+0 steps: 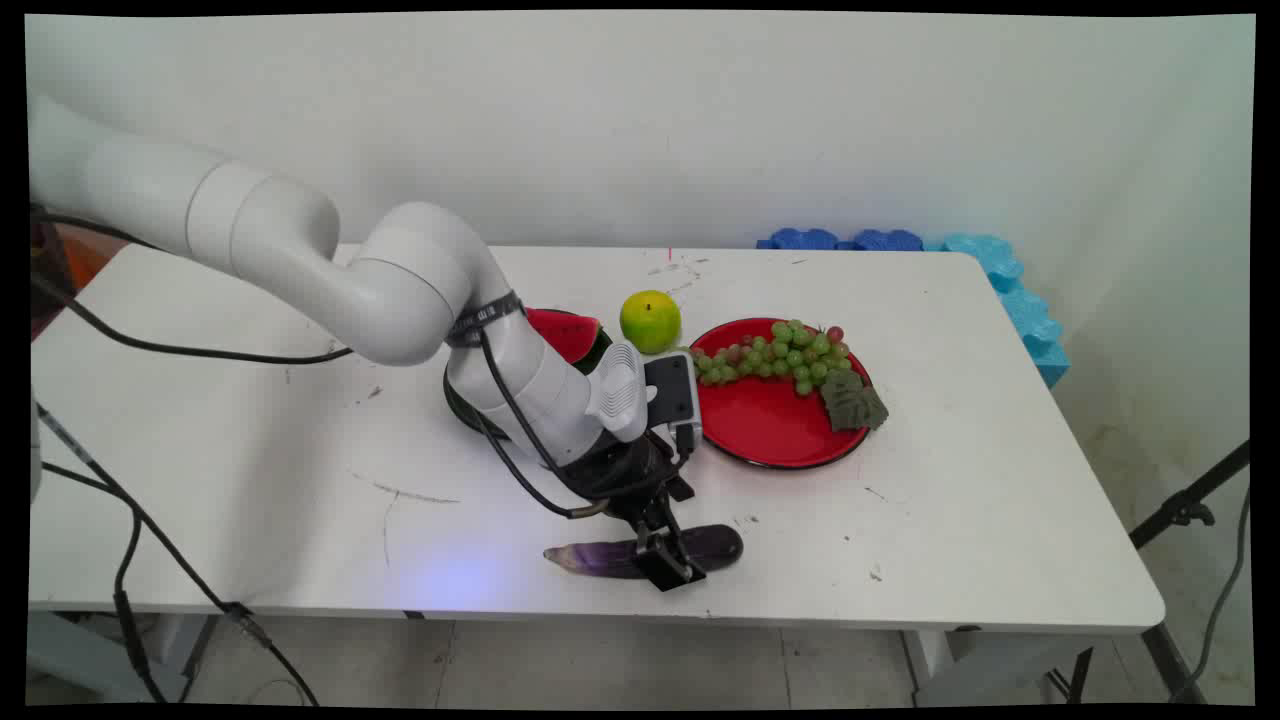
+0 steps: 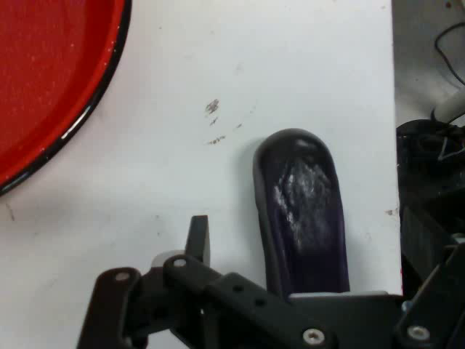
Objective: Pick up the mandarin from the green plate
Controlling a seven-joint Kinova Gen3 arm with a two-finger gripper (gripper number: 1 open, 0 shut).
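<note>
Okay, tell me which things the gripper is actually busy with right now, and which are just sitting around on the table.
In hand:
black two-finger gripper, straddling the long purple eggplant near the white table's front edge.

Lying about:
red round plate holding green grapes
green round fruit
watermelon slice

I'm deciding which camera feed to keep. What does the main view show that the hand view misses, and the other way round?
Only the main view shows the grapes, the green fruit, the watermelon slice and the blue foam. Only the hand view shows the whitish scuffed patch on the eggplant close up. Both show the eggplant, the pincer down at it, the red plate and the table.
</note>
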